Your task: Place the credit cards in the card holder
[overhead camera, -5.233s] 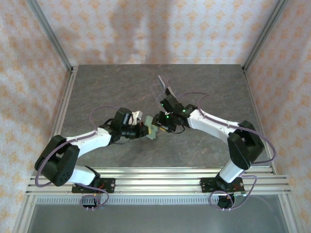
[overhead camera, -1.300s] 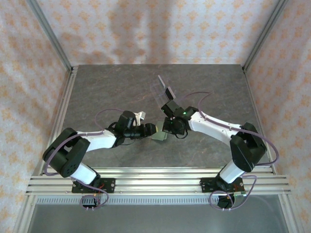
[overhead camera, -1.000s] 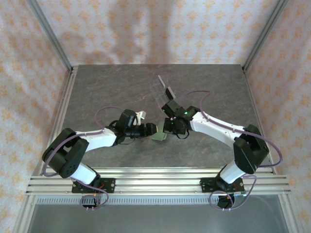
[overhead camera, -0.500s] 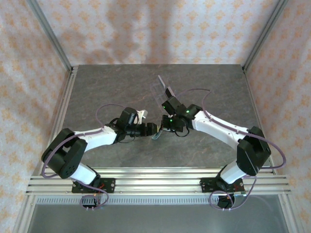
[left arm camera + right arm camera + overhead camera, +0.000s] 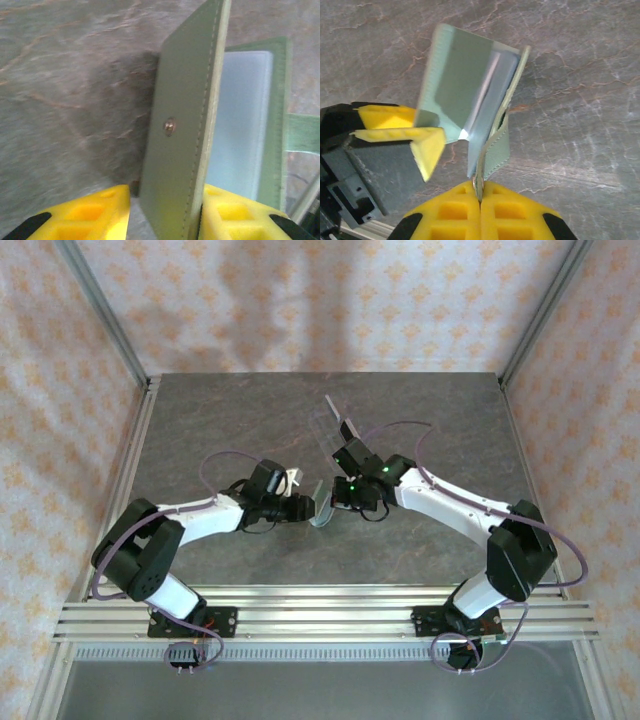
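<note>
The sage-green card holder (image 5: 322,511) hangs open between my two grippers, just above the table. In the left wrist view its outer flap (image 5: 187,115), with a metal snap stud, stands on edge between the yellow fingers of my left gripper (image 5: 167,200), which are open around its lower end. The pale inner pocket (image 5: 242,125) faces right. My right gripper (image 5: 480,192) is shut on the snap tab (image 5: 496,147). A dark credit card (image 5: 347,427) leans in a clear stand beyond the right gripper.
The clear plastic stand (image 5: 330,418) sits on the grey stone tabletop (image 5: 220,420), behind the grippers. Aluminium rails (image 5: 320,618) run along the near edge and patterned walls close in the other three sides.
The card holder was already held up between the grippers a second ago. My left jaws have opened around its flap.
</note>
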You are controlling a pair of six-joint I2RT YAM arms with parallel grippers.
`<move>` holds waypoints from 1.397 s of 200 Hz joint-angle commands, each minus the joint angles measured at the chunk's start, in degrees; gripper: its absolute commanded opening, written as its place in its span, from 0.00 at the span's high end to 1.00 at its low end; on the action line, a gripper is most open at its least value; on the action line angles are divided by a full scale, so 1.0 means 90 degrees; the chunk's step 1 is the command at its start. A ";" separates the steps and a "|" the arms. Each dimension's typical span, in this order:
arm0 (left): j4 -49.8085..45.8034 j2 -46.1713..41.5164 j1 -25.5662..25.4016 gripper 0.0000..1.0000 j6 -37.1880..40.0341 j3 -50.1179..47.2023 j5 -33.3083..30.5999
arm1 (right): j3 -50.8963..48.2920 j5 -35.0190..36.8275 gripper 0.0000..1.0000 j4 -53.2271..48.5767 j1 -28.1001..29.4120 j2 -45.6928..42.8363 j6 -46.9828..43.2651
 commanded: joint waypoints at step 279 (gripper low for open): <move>-0.1524 -0.0790 0.0065 0.40 0.0328 0.0252 -0.1666 | 0.0968 0.1878 0.19 -0.0465 -0.0683 0.0171 -0.2745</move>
